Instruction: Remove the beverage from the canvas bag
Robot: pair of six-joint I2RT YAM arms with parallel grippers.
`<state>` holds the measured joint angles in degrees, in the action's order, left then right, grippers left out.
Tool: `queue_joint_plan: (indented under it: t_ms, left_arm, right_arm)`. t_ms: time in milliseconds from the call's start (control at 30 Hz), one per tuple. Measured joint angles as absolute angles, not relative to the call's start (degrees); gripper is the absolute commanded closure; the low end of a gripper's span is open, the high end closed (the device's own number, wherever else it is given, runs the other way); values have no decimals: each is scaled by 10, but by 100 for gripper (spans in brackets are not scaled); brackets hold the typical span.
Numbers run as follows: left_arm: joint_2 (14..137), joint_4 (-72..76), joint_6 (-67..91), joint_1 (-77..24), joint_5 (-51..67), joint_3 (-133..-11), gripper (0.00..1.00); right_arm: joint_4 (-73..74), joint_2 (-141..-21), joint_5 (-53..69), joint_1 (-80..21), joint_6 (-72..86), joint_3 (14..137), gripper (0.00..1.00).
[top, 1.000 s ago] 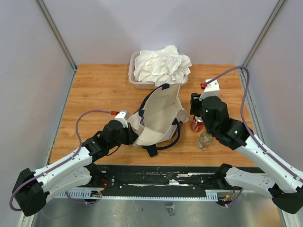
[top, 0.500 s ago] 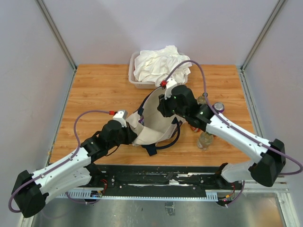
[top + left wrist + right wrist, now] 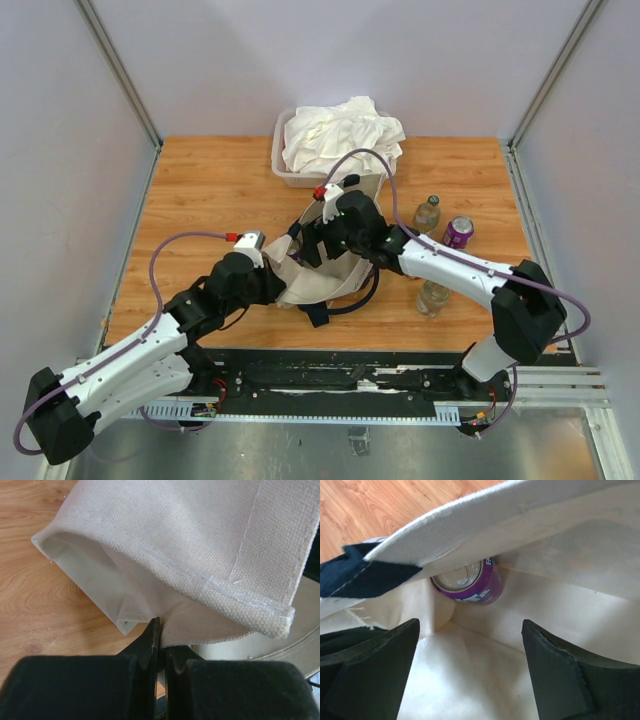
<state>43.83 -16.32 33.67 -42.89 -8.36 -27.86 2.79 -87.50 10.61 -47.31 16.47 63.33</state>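
A robotics lab test cell; a wooden counter (image 3: 200,190) stands boxed by plain pale wall panels (image 3: 330,60) on aluminium posts (image 3: 120,70); the left arm (image 3: 130,360) and right arm (image 3: 450,270), trailing purple cables (image 3: 153,283), are bolted to a slotted metal rail (image 3: 330,410) well behind their fingers (image 3: 370,670).

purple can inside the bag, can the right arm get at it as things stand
Probably yes. The right gripper is open inside the bag, and the can lies straight ahead with bare lining between. The bag's upper edge overhangs the can's top; the left gripper pinches the canvas.
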Motion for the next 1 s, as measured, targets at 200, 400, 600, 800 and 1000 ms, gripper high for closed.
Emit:
queue_joint_plan:
  t_ms: [200,400,600,800,1000]
  left_arm:
    - [427,-171,336,-429,-83,-282,99]
    - [406,-173,333,-429,-81,-282,99]
    - [385,-178,322,-429,-78,-282,99]
    - [381,-182,317,-429,-79,-285,99]
    - [381,-184,310,-429,-84,-290,98]
  right_arm:
    - [-22,-930,110,-473,168,634,12]
    - [-58,-958,109,-473,174,642,11]
    - [-74,-981,109,-473,180,663,9]
    - [-83,-995,119,-473,181,674,1]
    - [-84,-1014,127,-474,180,691,1]
